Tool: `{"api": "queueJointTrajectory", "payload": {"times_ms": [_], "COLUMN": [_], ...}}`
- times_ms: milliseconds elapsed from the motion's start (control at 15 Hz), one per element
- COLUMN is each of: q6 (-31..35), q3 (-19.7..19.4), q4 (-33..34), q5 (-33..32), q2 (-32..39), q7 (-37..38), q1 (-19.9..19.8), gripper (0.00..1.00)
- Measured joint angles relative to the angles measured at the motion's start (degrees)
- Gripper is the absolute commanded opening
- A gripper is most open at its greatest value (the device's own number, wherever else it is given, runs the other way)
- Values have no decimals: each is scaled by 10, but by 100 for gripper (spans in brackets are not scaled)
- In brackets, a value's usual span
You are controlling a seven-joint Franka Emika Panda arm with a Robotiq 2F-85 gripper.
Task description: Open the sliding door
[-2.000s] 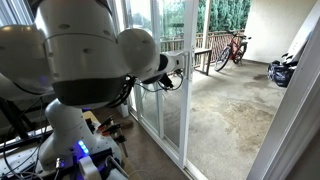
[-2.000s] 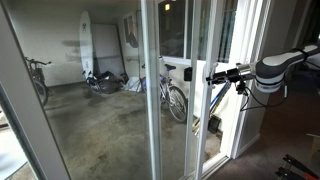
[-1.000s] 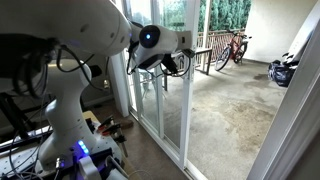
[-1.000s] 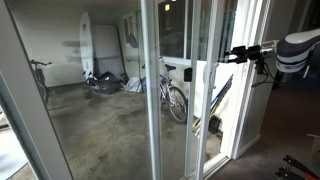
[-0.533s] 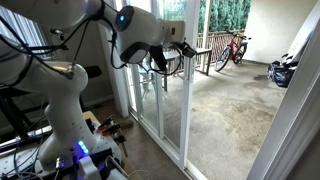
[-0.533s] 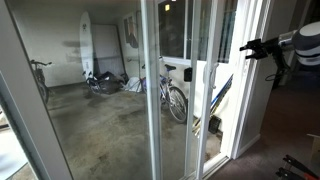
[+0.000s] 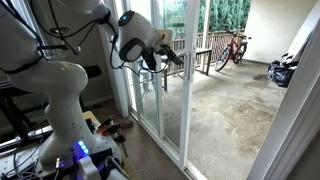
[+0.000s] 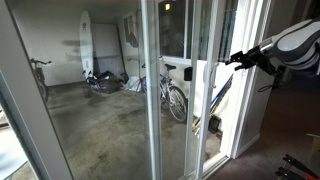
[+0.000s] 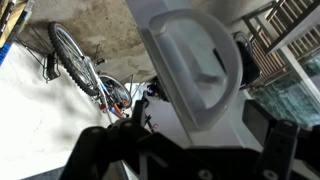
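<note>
The gripper (image 8: 237, 59) has risen, open and empty, facing the sliding door (image 9: 160, 50) handle (image 9: 205, 58).

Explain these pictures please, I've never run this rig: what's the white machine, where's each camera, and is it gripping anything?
The white jointed machine is a robot arm; the dark claw at its tip is the end effector. Two pictures come from cameras standing apart from it, beside the glass sliding door. The third looks out from the wrist: the door's white handle is at its upper middle, close ahead. The fingers stand apart, gripping nothing. A bicycle stands outside on concrete.
</note>
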Motion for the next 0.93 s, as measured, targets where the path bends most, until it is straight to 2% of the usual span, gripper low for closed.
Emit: {"api": "queueJointTrajectory", "payload": {"times_ms": [200,333,400,533,600,733,867,933], "q6": [0,0,0,0,0,0,5,6], "q3": [78,144,179,255,277,282,258,251], "q4": [15,42,61,103,129,181,200,199], "q5": [29,71,98,139,180,265,330,336], "q2": [68,117,145,208,241,304,322,322], "q7": [22,33,35,54,43,-3,-39,-41], "q1": [2,-15,-30,-89,-109,-125,-86,-74], "gripper": [100,100,100,100,100,100,100,100]}}
